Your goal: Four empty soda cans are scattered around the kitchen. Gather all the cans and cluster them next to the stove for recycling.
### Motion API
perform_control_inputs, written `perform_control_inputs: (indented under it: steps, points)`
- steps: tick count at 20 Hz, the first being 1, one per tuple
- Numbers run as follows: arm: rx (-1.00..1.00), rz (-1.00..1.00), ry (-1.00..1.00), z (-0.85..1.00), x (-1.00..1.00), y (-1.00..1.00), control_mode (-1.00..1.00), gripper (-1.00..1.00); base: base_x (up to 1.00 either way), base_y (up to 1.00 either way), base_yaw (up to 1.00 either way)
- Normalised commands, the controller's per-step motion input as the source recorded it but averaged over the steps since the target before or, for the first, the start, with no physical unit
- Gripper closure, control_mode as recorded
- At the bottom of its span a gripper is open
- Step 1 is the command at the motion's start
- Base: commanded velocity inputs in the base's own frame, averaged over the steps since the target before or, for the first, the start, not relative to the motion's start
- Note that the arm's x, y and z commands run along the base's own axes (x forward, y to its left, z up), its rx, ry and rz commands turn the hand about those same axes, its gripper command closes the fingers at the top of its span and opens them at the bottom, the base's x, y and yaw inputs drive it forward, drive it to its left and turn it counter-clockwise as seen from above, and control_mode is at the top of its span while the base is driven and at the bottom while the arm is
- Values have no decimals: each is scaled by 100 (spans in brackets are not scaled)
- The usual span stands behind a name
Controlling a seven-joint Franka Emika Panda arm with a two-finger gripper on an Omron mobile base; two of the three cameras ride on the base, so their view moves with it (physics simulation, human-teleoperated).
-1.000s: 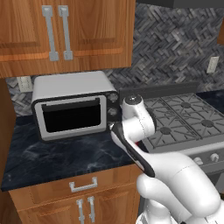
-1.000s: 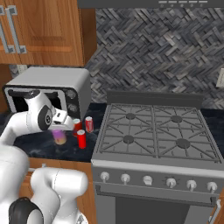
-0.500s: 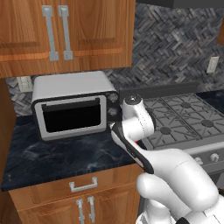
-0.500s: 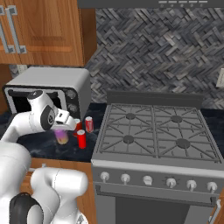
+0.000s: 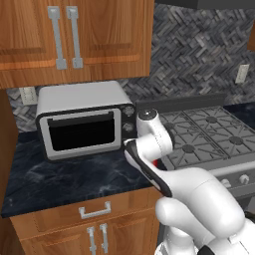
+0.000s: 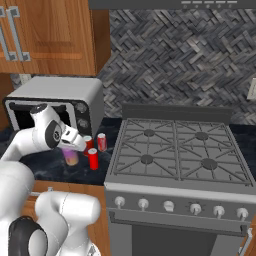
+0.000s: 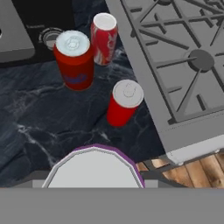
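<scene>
My gripper (image 6: 72, 151) is shut on a pale purple soda can (image 6: 71, 158), held upright just over the black counter left of the stove (image 6: 175, 155). In the hand view that can's silver top (image 7: 94, 169) sits at the bottom and hides the fingertips. Three more cans stand on the counter beside the stove's left edge (image 7: 175, 65): a plain red can (image 7: 124, 103) nearest it, a larger red can (image 7: 74, 59) behind, and a red-and-white can (image 7: 104, 38) at the back. In the left base view the arm hides most of the cans.
A silver toaster oven (image 5: 84, 124) stands on the counter (image 5: 60, 179) to the left of the cans, close behind the arm. Wooden wall cabinets (image 5: 74, 40) hang above it. The counter's front edge and the plank floor (image 7: 192, 168) lie below the held can.
The gripper with the purple can has drifted slightly right, toward the other cans, and a little lower. The three standing cans have not moved.
</scene>
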Motion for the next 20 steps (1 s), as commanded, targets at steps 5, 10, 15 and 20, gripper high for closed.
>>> perform_control_inputs:
  steps: [5,10,15,20]
  points:
    - [0,-9,0,-11,10,0,-100,100,0,0,0]
    - [0,-5,-4,-17,17,0,-100,100,0,0,0]
    - [0,-4,-3,-14,15,0,-100,100,0,0,0]
    - [0,-4,0,-16,8,0,-100,100,0,0,0]
